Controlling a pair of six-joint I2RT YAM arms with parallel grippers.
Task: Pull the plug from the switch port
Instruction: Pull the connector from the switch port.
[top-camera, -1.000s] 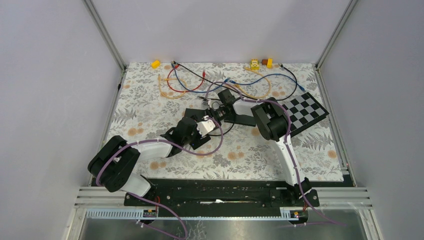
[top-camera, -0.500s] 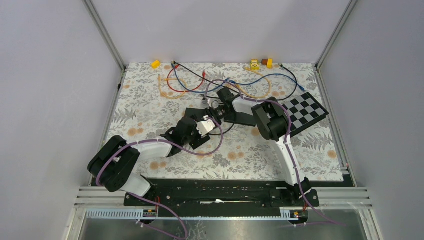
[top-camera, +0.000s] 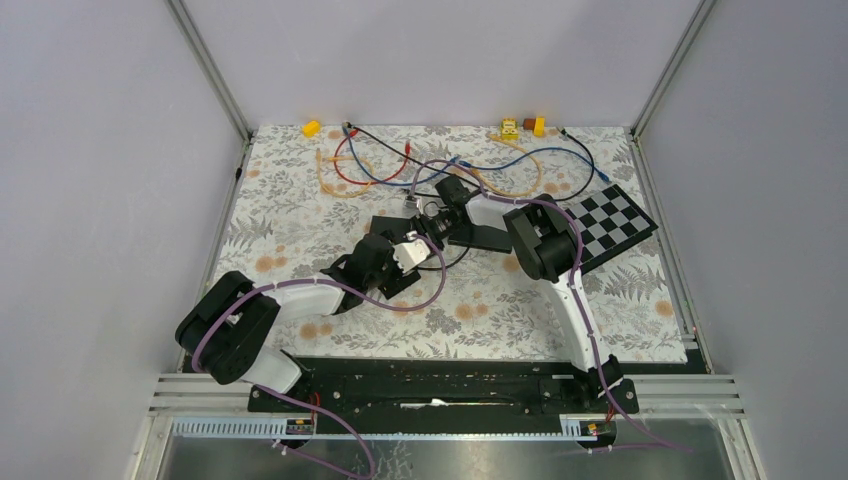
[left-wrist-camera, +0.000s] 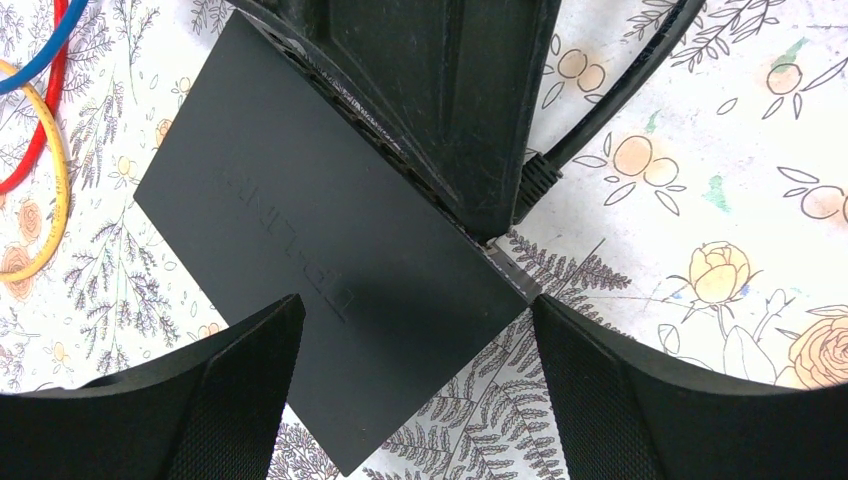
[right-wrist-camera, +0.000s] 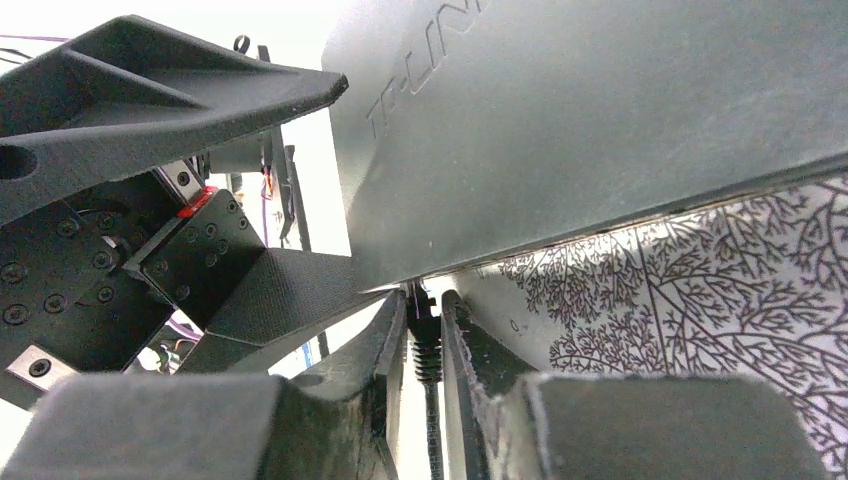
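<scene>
The right claw (right-wrist-camera: 424, 310) is almost shut. Its two fingers (right-wrist-camera: 470, 350) pinch the small black plug (right-wrist-camera: 426, 345) from both sides. The plug sits right at the edge of the black TP-Link network switch (left-wrist-camera: 300, 220), with its tip against the side where the ports are. The port itself is hidden, so I cannot see how far in the plug goes. A black cable (left-wrist-camera: 620, 90) runs from the back of the plug and curves away over the flowery table cover (top-camera: 300, 220). The left claw (left-wrist-camera: 415, 300) is spread wide around the switch. One finger (left-wrist-camera: 230, 390) is on each side, and both touch the box's edges, so this claw holds the box. The switch lies flat on the cover near the middle of the table, and the two claws meet over it. Loose red, blue, yellow and black wires (top-camera: 370, 165) lie in a tangle at the far end of the table. A black and white checkerboard (top-camera: 610, 225) lies to the right, beside the right arm. A yellow block (top-camera: 312, 127) sits in the far left corner.
</scene>
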